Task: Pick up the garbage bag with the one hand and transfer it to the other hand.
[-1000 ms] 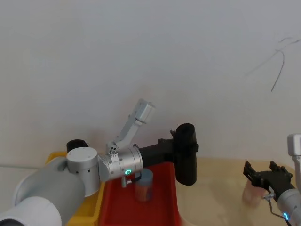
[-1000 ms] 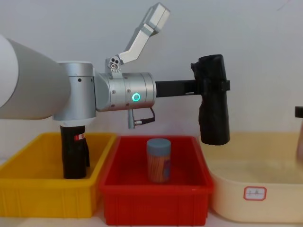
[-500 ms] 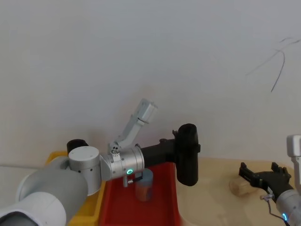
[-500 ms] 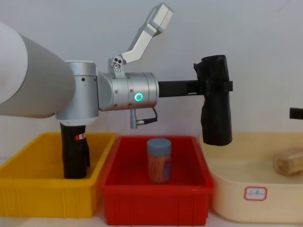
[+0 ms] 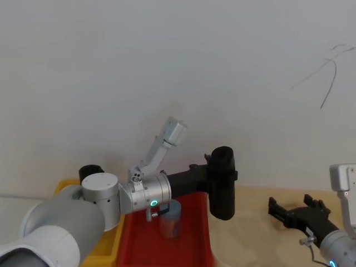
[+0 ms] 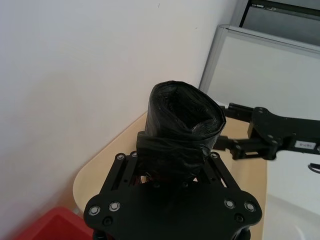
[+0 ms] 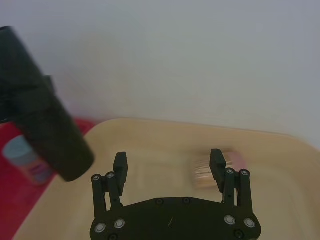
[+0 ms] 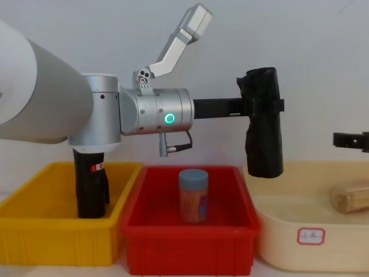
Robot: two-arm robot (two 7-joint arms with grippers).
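Note:
The garbage bag (image 5: 222,186) is a thick black wrinkly roll held upright in the air over the edge between the red bin and the beige tray. The one hand, my left gripper (image 5: 216,173) on the arm with the green light, is shut on its upper part at the thin band (image 8: 260,106). In the left wrist view the bag (image 6: 182,120) rises between the fingers. The other hand, my right gripper (image 5: 289,204), hovers open over the beige tray, to the right of the bag and apart from it. Its wrist view shows the gripper (image 7: 168,160) open, with the bag (image 7: 42,132) off to one side.
A yellow bin (image 8: 34,231) holds a slimmer black roll with a red-and-white label (image 8: 89,184). The red bin (image 8: 190,245) holds a blue-lidded jar (image 8: 192,196). A tan cylinder (image 8: 350,198) lies in the beige tray (image 8: 311,236). A white wall stands close behind.
My right gripper has moved left toward the bag, staying open. The tan cylinder, near that gripper a second ago, now lies in the beige tray. The left gripper and bag have barely moved.

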